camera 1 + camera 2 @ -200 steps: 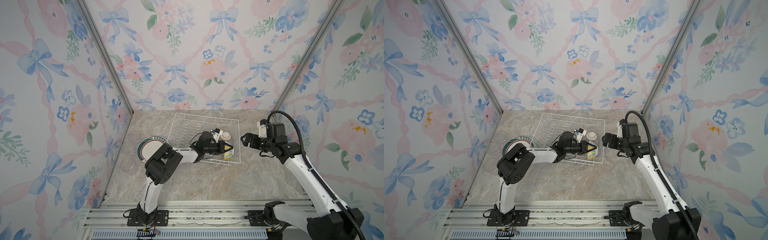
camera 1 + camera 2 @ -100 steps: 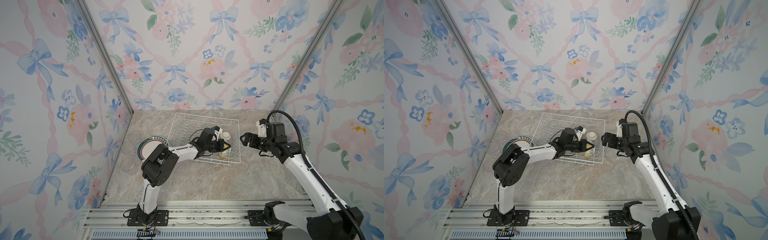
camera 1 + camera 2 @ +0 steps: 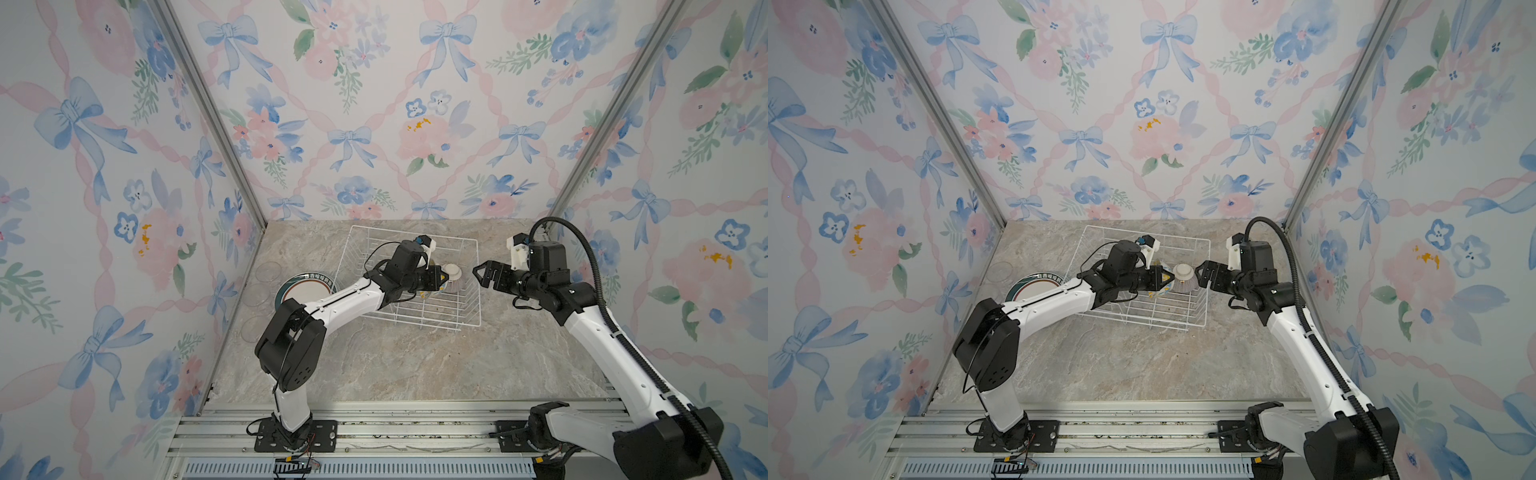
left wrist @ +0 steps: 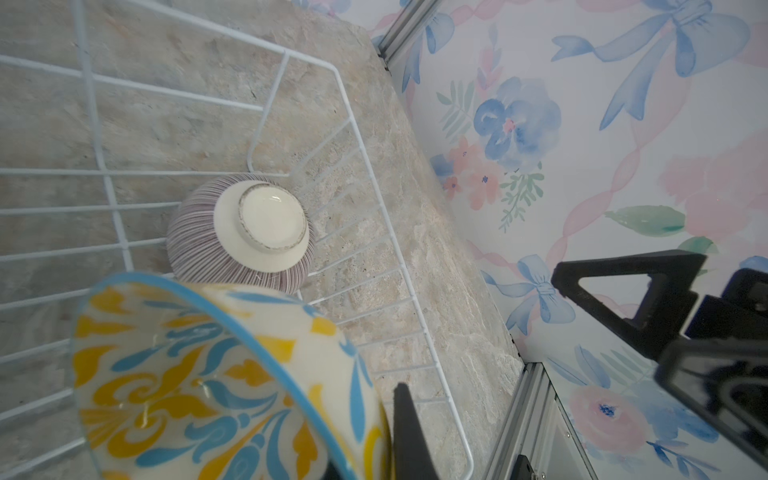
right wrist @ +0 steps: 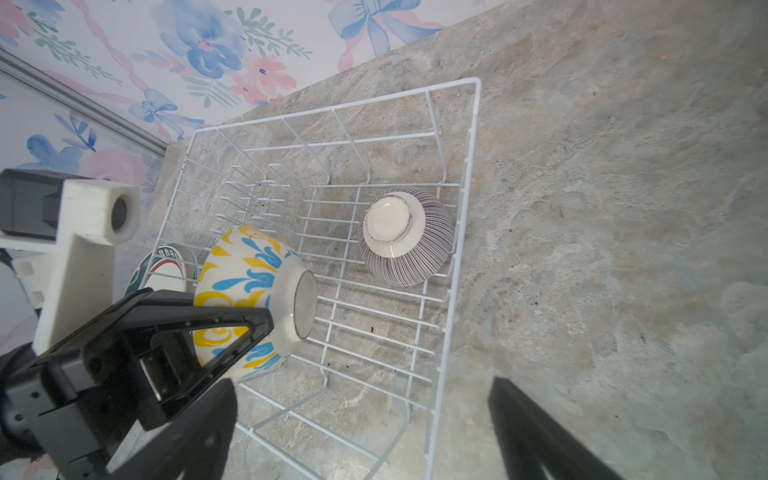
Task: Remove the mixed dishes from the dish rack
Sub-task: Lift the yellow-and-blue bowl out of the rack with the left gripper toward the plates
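Observation:
The white wire dish rack (image 3: 374, 229) (image 3: 1183, 237) stands at the back middle of the stone table. My left gripper (image 3: 436, 278) (image 3: 1165, 279) (image 4: 374, 457) is inside it, shut on the rim of the yellow-blue patterned bowl (image 3: 1160, 287) (image 4: 208, 374) (image 5: 245, 266), which is held tipped on its side above the rack's floor. Just to the right, the purple-striped bowl (image 3: 452, 275) (image 3: 1185, 277) (image 4: 249, 232) (image 5: 403, 237) lies upside down by the rack's right wall. My right gripper (image 3: 478, 276) (image 3: 1200, 272) (image 5: 365, 436) hangs open just outside that wall, holding nothing.
A white plate with a green-and-red rim (image 3: 305, 286) (image 5: 166, 266) lies on the table left of the rack. Clear glasses (image 3: 268, 270) (image 3: 251, 328) stand along the left wall. Patterned walls close in the table on three sides.
My left gripper has lifted the yellow-blue bowl from the rack's front right corner and brought it back toward the purple-striped bowl. The right arm has moved slightly toward the rack.

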Robot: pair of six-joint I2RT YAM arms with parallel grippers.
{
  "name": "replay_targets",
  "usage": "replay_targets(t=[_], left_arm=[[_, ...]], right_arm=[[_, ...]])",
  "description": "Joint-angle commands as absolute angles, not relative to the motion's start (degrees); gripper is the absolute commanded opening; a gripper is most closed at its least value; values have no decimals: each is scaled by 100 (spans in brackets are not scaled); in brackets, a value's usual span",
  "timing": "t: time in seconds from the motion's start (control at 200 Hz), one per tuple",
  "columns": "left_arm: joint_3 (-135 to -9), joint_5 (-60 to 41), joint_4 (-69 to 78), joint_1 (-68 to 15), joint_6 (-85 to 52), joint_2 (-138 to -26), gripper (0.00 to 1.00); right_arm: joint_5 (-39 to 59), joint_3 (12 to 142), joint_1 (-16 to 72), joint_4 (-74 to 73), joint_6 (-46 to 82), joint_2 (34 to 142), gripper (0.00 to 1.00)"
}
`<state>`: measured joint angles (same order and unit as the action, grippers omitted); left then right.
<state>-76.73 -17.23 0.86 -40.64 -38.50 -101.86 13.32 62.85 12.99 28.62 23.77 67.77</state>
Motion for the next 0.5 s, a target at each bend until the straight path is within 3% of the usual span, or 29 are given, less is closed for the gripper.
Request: replay_targets(t=[0.0, 0.495], left_arm=[[-7764, -1465, 1, -3935, -3524, -9778, 0], [-7236, -684, -505, -2621, -3208, -8184, 0]], right_arm=[[1541, 6289, 1413, 2478, 2479, 6796, 97], [1327, 6160, 1767, 2359, 2399, 6567, 97]])
